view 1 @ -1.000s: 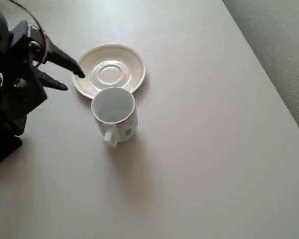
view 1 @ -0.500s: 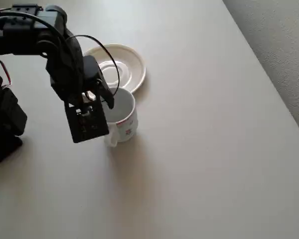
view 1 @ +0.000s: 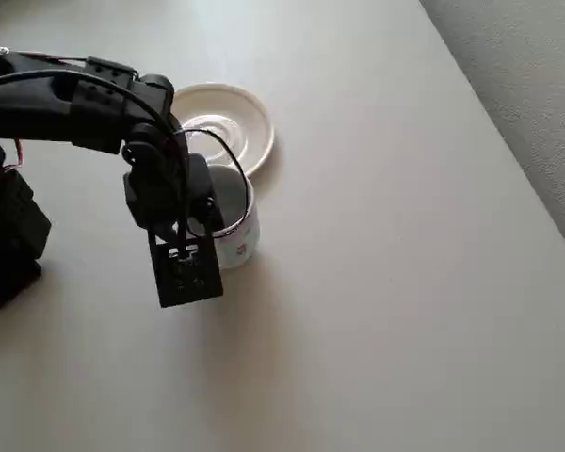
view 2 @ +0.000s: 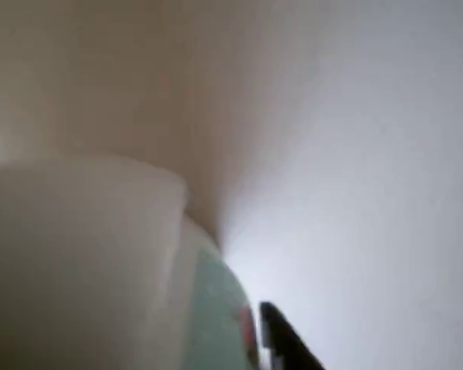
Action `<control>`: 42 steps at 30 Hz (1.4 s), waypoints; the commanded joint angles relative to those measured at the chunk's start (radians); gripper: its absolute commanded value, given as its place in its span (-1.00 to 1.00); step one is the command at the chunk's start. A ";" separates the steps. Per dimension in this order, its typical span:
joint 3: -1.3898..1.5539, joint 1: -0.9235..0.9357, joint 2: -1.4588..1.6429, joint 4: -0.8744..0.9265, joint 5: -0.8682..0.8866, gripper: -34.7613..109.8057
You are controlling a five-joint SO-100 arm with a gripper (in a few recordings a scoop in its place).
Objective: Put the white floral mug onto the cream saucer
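Item: white floral mug [view 1: 234, 226], upright on the tabletop [view 1: 386, 282] toward its far left corner, touching the cream saucer [view 1: 237, 118] (not on it). My gripper [view 1: 200, 202] at its rim; finger spacing indeterminable. Outstanding: grasp, lift, placement

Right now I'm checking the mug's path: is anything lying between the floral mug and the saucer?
Nothing. In the overhead view the white floral mug stands right beside the cream saucer, with no other object between them.
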 commanded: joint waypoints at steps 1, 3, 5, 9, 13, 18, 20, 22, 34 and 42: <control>0.005 0.005 -0.020 -0.028 -0.009 -0.36; 0.006 0.005 -0.032 -0.037 -0.009 -0.42; 0.006 0.005 -0.043 -0.041 -0.006 -0.54; 0.006 0.003 -0.051 -0.044 -0.006 -0.54; 0.006 0.015 -0.029 -0.044 -0.003 -0.54; 0.006 0.025 0.100 -0.018 -0.011 -0.54; 0.006 0.015 0.170 0.012 -0.012 -0.54; 0.000 -0.003 0.239 0.048 -0.012 -0.54; -0.074 -0.160 0.548 0.252 0.032 -0.54; -0.186 -0.331 0.595 0.345 0.058 -0.54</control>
